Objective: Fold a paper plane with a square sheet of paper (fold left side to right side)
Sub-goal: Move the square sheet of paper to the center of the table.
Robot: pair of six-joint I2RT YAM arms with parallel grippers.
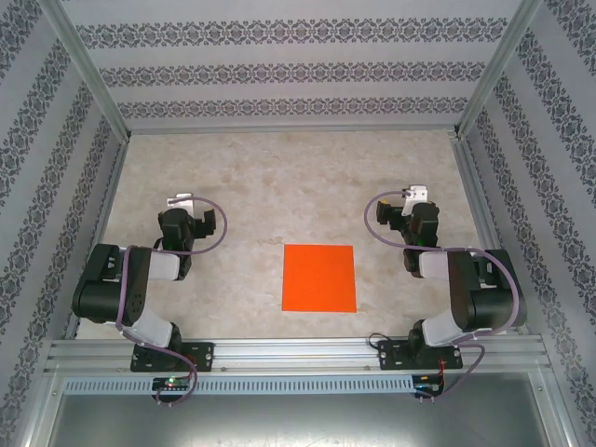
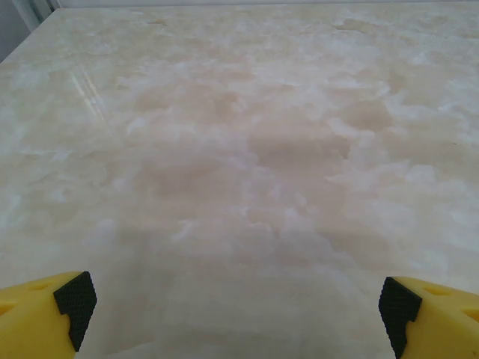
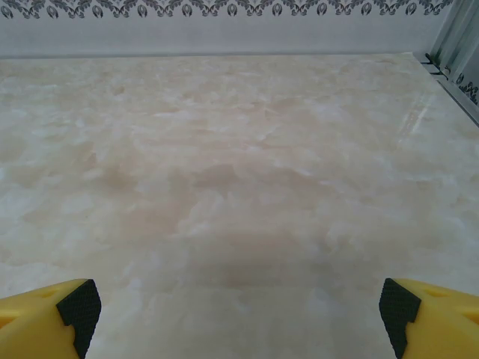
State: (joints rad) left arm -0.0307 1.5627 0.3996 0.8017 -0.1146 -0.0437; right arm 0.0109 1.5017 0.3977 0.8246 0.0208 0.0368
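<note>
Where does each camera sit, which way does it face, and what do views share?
Top external: above and behind the bases, looking down at the table and square sheet of paper; both arms, left hand and right hand show.
Left wrist: on the left arm, looking low across the marble; open yellow fingertips at bottom corners.
Right wrist: likewise on the right arm, facing the patterned back wall; fingertips at bottom corners.
Shared: all see the marble tabletop.

Marbled table (image 1: pixel 233 186), flat orange paper (image 1: pixel 319 277)
</note>
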